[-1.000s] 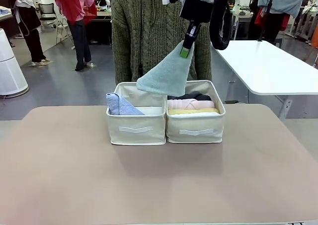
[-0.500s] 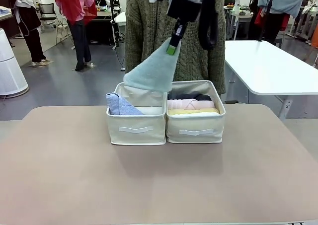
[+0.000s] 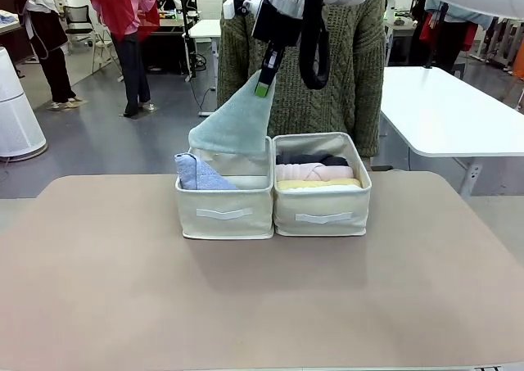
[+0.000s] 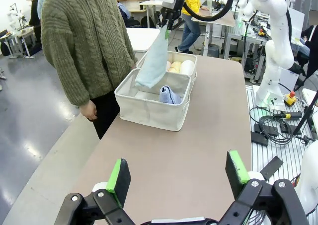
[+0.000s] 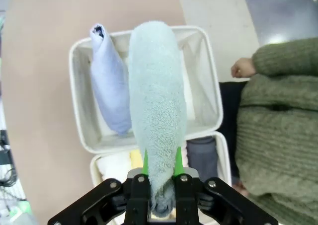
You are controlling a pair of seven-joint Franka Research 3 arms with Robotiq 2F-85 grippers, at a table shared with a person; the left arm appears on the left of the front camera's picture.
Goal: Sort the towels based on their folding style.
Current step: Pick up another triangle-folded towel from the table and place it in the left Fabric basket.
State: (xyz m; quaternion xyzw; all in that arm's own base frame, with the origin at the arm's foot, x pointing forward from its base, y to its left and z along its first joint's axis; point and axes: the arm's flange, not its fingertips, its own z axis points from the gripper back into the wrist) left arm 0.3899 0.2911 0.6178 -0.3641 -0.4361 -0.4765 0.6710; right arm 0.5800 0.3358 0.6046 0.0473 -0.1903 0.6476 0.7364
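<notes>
Two beige fabric bins sit side by side, touching, toward the far middle of the tan desk (image 3: 262, 289), whose near half lies bare and open. The left gripper (image 4: 178, 178) hangs spread wide over that near stretch, its green pads well apart and holding nothing. The left bin (image 3: 224, 199) holds a light blue cone-shaped terry towel (image 3: 199, 174) leaning against its left wall, with free room beside it. The right bin (image 3: 322, 197) is packed with rolled towels stacked front to back: white (image 3: 322, 188), yellow (image 3: 318, 183), pink (image 3: 314, 171) and dark grey (image 3: 313, 158). Above the left bin, the right gripper (image 3: 262, 87) is pressed together on the narrow tip of a grey-teal cone-shaped terry towel (image 3: 233, 125), which hangs down at a slant so that its wide end is at the bin's far rim, over the open space next to the blue one. Just beyond the bins a person in an olive cable-knit sweater (image 3: 344, 68) stands close to the desk's far edge, one hand (image 5: 242, 67) near the bin's side. A white table (image 3: 446, 113) stands further right.
</notes>
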